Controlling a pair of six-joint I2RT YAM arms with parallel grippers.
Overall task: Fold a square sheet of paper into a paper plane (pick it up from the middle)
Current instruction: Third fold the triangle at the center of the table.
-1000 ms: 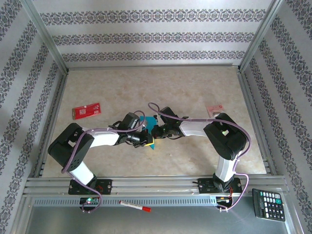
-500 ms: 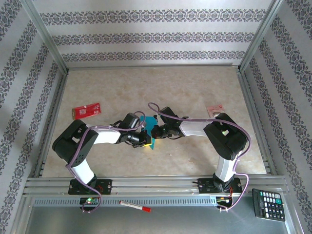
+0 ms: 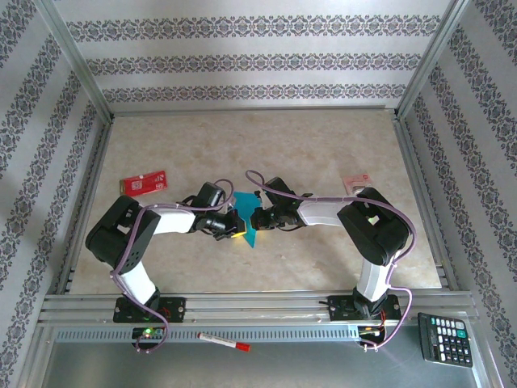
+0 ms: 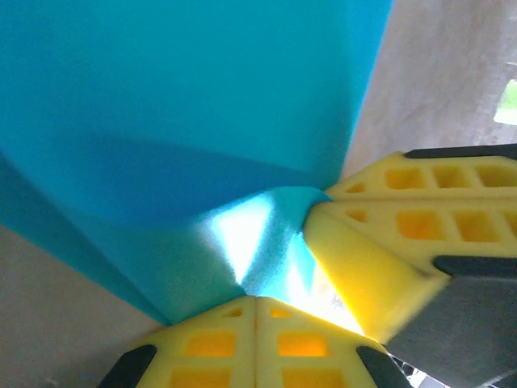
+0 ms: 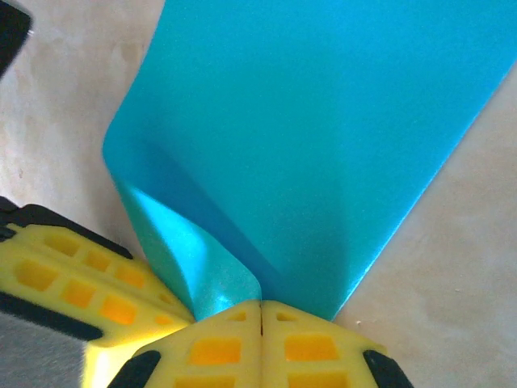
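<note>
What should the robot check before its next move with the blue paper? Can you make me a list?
1. Left gripper shut on the paper: ok.
2. Right gripper shut on the paper: ok.
3. Room between the two grippers: not ok, they crowd side by side.
4. Fold pressed flat: not ok, the paper curves softly by the grips.
5. Red card lying away from the paper: ok.

The far half of the table (image 3: 258, 137) is open from side to side. Across the middle, the left arm (image 3: 166, 224) and right arm (image 3: 323, 214) meet at the sheet of paper (image 3: 246, 226), barring that line. A red card (image 3: 143, 183) lies on the left, and a red-and-white packet (image 3: 356, 182) on the right just beside the right arm's elbow. The near strip between the bases is free.
</note>
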